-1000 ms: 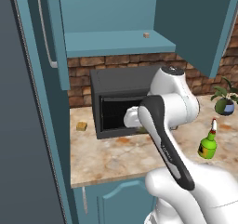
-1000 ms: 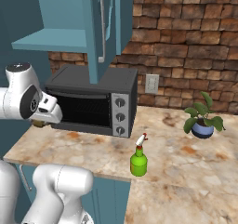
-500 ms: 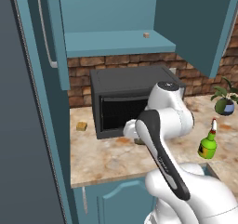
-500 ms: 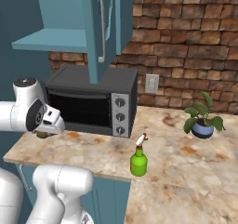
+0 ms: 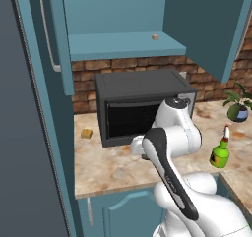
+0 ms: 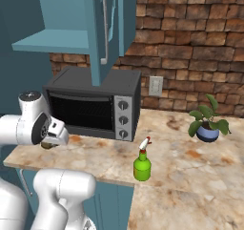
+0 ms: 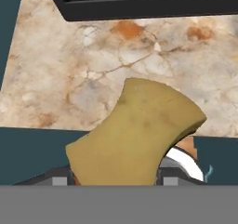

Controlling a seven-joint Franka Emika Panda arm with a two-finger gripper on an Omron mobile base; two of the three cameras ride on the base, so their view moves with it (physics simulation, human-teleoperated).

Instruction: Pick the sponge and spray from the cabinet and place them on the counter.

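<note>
Gripping sponge in hand; above counter | spray on counter

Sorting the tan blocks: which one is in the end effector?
The big mustard sponge, over the counter's front edge; the orange-tan block lies beside the toaster oven, the tiny cube on the cabinet shelf.

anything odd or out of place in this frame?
Nothing spilled or damaged. The sponge sits skewed in the gripper, over the counter in front of the toaster oven. The spray stands upright on the counter. Both cabinet doors hang open.
</note>
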